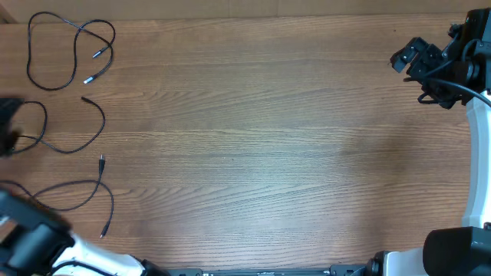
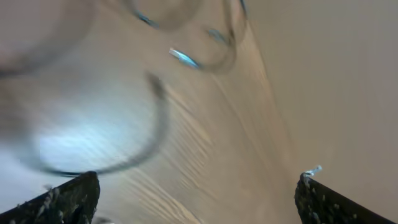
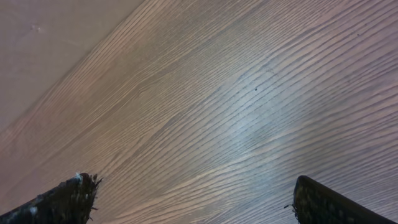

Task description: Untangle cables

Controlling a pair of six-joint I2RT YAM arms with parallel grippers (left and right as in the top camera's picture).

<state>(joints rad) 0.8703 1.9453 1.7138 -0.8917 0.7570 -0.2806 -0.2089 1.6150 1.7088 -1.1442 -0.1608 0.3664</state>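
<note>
Three separate thin black cables lie at the table's left in the overhead view. One is a loose loop (image 1: 67, 47) at the far left corner with silver plug tips. A second strand (image 1: 98, 123) curves below it. A third (image 1: 109, 201) runs from a silver plug down toward the front. My left gripper (image 1: 6, 126) is a blurred dark shape at the left edge, beside the second strand. In the blurred left wrist view its fingers (image 2: 196, 180) are wide apart and empty, with a curved cable (image 2: 158, 127) and silver tips ahead. My right gripper (image 1: 406, 57) is open and empty at the far right (image 3: 193, 186).
The wooden table (image 1: 261, 146) fills the view. The left arm's body (image 1: 31, 241) sits at the front left corner and the right arm's white link (image 1: 479, 153) runs along the right edge. The right wrist view shows only bare wood.
</note>
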